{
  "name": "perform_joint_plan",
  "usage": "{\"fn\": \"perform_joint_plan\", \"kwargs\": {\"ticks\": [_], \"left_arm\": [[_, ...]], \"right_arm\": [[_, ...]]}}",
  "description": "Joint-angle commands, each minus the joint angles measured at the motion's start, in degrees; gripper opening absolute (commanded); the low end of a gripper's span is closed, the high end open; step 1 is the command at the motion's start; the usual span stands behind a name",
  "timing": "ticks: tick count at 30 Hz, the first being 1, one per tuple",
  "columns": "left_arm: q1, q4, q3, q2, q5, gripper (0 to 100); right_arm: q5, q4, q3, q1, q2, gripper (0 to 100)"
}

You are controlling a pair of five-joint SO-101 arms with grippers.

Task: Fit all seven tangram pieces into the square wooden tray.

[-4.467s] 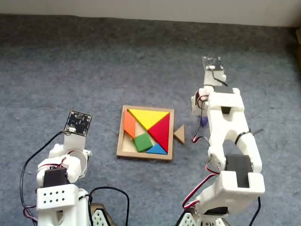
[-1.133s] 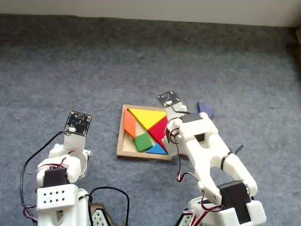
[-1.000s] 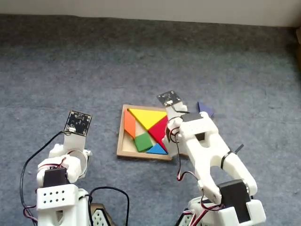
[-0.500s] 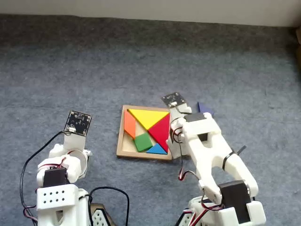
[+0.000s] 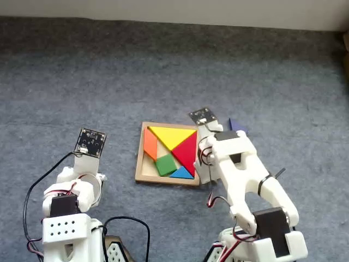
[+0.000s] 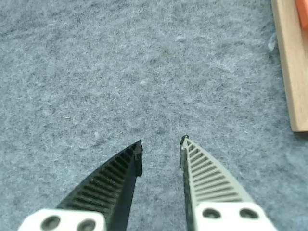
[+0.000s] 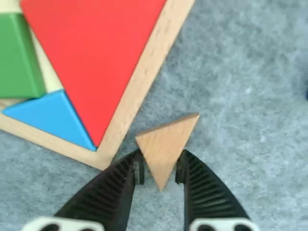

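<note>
The square wooden tray (image 5: pixel 140 173) lies mid-table and holds a yellow triangle (image 5: pixel 172 136), a red triangle (image 5: pixel 187 152), an orange piece (image 5: pixel 150 143), a green square (image 5: pixel 164 165) and a blue triangle (image 5: pixel 181 173). My right arm (image 5: pixel 234 158) hangs over the tray's right edge. My right gripper (image 7: pixel 159 166) is closing on a corner of the plain wooden triangle (image 7: pixel 166 142), just outside the tray rim (image 7: pixel 144 86). A dark purple piece (image 5: pixel 238 126) lies on the carpet beyond that arm. My left gripper (image 6: pixel 161 144) is open over bare carpet, left of the tray (image 6: pixel 288 72).
Grey carpet covers the whole table. The left arm (image 5: pixel 82 180) sits folded at the lower left, well away from the tray. A pale wall edge runs along the far side.
The right arm swung in from the far right to the tray's right edge, covering the wooden triangle and uncovering the purple piece. In the last second it edged slightly right. The left arm kept still.
</note>
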State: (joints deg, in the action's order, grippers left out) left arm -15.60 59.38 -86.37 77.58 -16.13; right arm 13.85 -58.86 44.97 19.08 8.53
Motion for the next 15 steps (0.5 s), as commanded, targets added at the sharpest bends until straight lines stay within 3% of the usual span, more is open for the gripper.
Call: {"fn": "perform_joint_plan", "kwargs": {"ticks": [1, 5, 15], "left_arm": [[-0.66, -0.88, 0.40, 0.75, 0.18, 15], [-0.66, -0.88, 0.40, 0.75, 0.18, 15], [-0.66, -0.88, 0.40, 0.75, 0.18, 15]], "right_arm": [[0.70, -0.92, -0.22, -0.40, 8.66, 7.7], [1.41, -1.01, -0.22, -0.40, 13.93, 7.7], [16.97, -0.92, -0.84, 4.26, 17.01, 7.4]]}}
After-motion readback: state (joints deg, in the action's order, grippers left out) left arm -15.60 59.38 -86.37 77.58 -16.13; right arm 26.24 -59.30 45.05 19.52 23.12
